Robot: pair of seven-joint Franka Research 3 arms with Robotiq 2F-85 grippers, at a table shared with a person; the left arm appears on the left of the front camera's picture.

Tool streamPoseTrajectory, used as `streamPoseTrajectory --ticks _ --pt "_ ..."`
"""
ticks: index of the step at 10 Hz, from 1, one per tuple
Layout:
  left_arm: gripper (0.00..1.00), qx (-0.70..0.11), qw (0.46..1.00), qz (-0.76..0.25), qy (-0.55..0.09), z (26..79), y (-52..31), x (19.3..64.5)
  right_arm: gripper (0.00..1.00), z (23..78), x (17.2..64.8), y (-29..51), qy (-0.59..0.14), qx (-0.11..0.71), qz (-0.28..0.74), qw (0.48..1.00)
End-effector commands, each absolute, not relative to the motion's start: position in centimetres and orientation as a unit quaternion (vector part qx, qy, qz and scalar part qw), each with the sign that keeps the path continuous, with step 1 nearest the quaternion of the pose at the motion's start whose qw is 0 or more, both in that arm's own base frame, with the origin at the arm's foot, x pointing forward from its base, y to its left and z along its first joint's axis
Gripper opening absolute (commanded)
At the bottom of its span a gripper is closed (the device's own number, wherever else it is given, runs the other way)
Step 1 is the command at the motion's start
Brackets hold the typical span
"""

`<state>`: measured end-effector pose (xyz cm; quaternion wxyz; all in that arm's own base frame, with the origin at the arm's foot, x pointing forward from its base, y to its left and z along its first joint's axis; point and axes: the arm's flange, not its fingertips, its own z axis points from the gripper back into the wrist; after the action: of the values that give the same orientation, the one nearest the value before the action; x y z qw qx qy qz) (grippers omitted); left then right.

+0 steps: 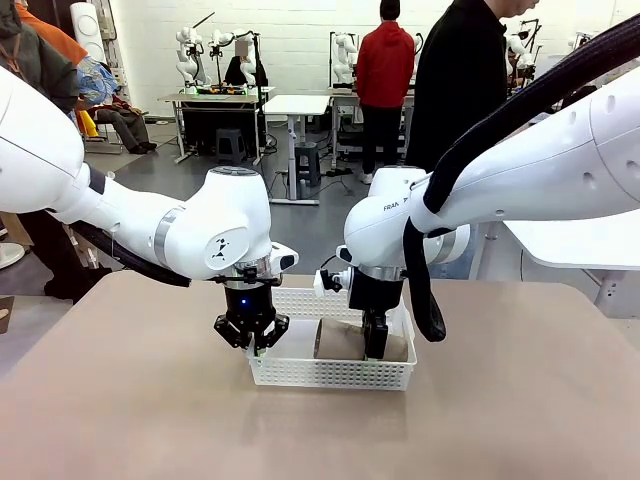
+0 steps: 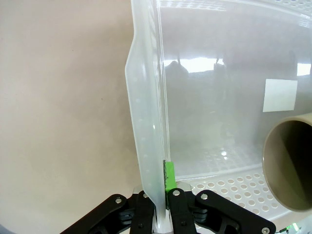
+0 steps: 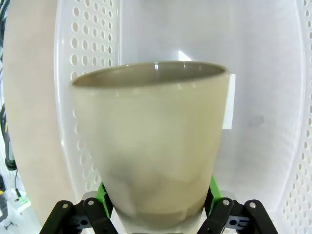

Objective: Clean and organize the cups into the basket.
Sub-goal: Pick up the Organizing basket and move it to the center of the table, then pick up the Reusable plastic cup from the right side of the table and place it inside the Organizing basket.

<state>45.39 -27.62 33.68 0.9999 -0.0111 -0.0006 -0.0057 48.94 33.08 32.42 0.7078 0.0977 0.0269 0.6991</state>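
Start at the left: your left end effector (image 1: 251, 338) is clamped shut on the left wall of the basket (image 1: 330, 383), rim pinched between the pads. The basket sits mid-surface (image 1: 120, 410), about halfway between the left and right edges. It is white, shallow and perforated, with a solid rim. Treat it as light, slightly flexible plastic. That wall may bow under the clamp and the basket will skid if you tug it, so keep the hold low and steady.

Moving right, one tan-brown cup (image 1: 340, 340) lies on its side in the basket's right half, mouth toward the left wall. It is glossy, tapered and handleless. Judge it rigid, fairly light, and able to roll or chip if dropped. The narrow base end is the sensible place to hold it.

Your right end effector (image 1: 375, 348) straddles that base, a green pad on each side. You cannot tell whether the pads are pressing or have let go.
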Motion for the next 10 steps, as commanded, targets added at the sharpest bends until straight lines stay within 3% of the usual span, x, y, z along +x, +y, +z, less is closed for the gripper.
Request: streamPoseTrajectory --ticks 1,6,10 --pt "0.00 -0.013 1.000 -0.008 -0.001 33.4 -27.2 45.1 1.00 32.5 49.3 33.0 0.048 0.112 0.691 0.713" --pt "0.00 -0.013 1.000 -0.008 -0.001 33.4 -27.2 45.1 1.00 33.6 48.7 32.7 0.034 0.124 0.694 0.709" --pt "0.00 -0.013 1.000 -0.008 -0.001 33.4 -27.2 45.1 1.00 42.9 45.2 26.1 -0.107 0.170 0.700 0.686"
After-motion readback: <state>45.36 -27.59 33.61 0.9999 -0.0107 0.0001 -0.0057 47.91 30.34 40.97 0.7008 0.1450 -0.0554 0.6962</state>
